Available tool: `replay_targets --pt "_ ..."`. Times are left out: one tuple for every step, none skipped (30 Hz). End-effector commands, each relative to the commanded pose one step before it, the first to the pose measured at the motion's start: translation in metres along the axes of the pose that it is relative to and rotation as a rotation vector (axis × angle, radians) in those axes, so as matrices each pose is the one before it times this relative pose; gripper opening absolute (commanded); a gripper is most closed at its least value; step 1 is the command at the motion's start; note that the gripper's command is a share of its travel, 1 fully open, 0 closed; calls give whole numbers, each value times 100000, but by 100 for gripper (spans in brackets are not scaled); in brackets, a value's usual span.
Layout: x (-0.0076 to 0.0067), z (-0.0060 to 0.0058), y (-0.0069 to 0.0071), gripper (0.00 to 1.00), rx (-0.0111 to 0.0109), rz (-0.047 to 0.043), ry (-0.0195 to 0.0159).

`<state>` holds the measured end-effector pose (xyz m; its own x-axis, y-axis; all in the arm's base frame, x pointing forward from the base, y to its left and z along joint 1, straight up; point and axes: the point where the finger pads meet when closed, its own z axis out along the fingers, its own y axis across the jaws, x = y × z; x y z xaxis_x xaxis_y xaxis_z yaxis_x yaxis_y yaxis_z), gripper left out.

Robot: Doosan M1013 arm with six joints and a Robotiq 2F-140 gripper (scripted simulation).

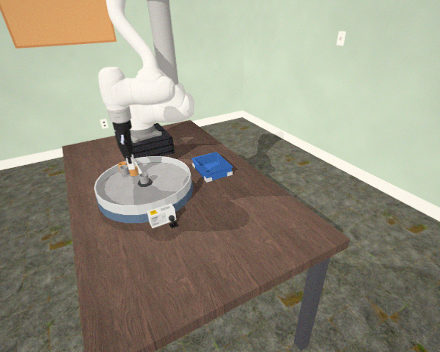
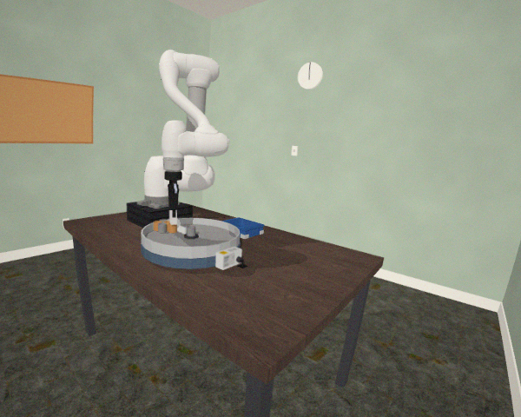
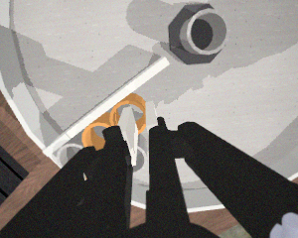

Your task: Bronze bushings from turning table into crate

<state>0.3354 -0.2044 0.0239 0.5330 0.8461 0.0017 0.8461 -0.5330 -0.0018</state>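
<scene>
The turning table point(image 1: 116, 208) point(image 2: 180, 249) point(image 3: 228, 104) bears a close group of bushings beside a white bar. One bronze bushing point(image 1: 133, 172) point(image 2: 172, 228) point(image 3: 134, 97) stands nearest the middle; another bronze bushing point(image 1: 122, 164) point(image 3: 87, 138) is beside it. A steel bushing point(image 1: 124, 171) point(image 2: 161, 228) point(image 3: 139, 159) stands in front; another steel bushing point(image 3: 65, 147) shows at the wrist view's left. My gripper point(image 1: 133, 166) point(image 2: 174, 218) point(image 3: 141, 117) is narrowly open, its fingertips low at the first bronze bushing, seemingly either side of its wall. The blue crate point(image 1: 221, 174) point(image 2: 253, 230) shows no bushing inside.
The white bar point(image 3: 114, 102) runs from the rim towards the hub point(image 1: 144, 177) point(image 2: 190, 231) point(image 3: 183, 31), a grey post on a dark base. A raised rim surrounds the turning table. A white box point(image 1: 160, 216) point(image 2: 227, 259) stands at its front, the black robot base behind.
</scene>
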Motion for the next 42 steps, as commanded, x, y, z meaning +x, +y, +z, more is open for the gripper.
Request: replay_targets --pt "4 -3 0 10 -4 -2 20" --pt "0 0 0 10 0 0 0" --pt "0 0 0 10 0 0 0" --pt "0 0 0 10 0 0 0" --pt "0 0 0 10 0 0 0" --pt "0 0 0 10 0 0 0" --pt "0 0 0 10 0 0 0" --pt "0 0 0 10 0 0 0" --pt "0 0 0 10 0 0 0" --pt "0 0 0 10 0 0 0" --pt "0 0 0 10 0 0 0" --pt "0 0 0 10 0 0 0" --pt "0 0 0 10 0 0 0" --pt "0 0 0 10 0 0 0" --pt "0 0 0 10 0 0 0" --pt "0 0 0 10 0 0 0" --pt "0 0 0 10 0 0 0" --pt "0 0 0 10 0 0 0" --pt "0 0 0 10 0 0 0" --pt "0 0 0 10 0 0 0" --pt "0 0 0 10 0 0 0" --pt "0 0 0 10 0 0 0" --pt "0 0 0 10 0 0 0" --pt "0 0 0 10 0 0 0" --pt "0 0 0 10 0 0 0" --pt "0 0 0 10 0 0 0" --pt "0 0 0 10 0 0 0" --pt "0 6 0 10 0 0 0" --pt "0 37 0 10 0 0 0" --pt "0 83 0 10 0 0 0" --pt "0 129 0 10 0 0 0" --pt "0 166 0 10 0 0 0" --pt "0 184 0 10 0 0 0" --pt "0 184 0 10 0 0 0" --pt "0 162 0 10 0 0 0" --pt "0 126 0 10 0 0 0" --pt "0 81 0 10 0 0 0" --pt "0 0 0 10 0 0 0" --pt "0 0 0 10 0 0 0" --pt "0 36 0 10 0 0 0" --pt "0 6 0 10 0 0 0" --pt "0 0 0 10 0 0 0"
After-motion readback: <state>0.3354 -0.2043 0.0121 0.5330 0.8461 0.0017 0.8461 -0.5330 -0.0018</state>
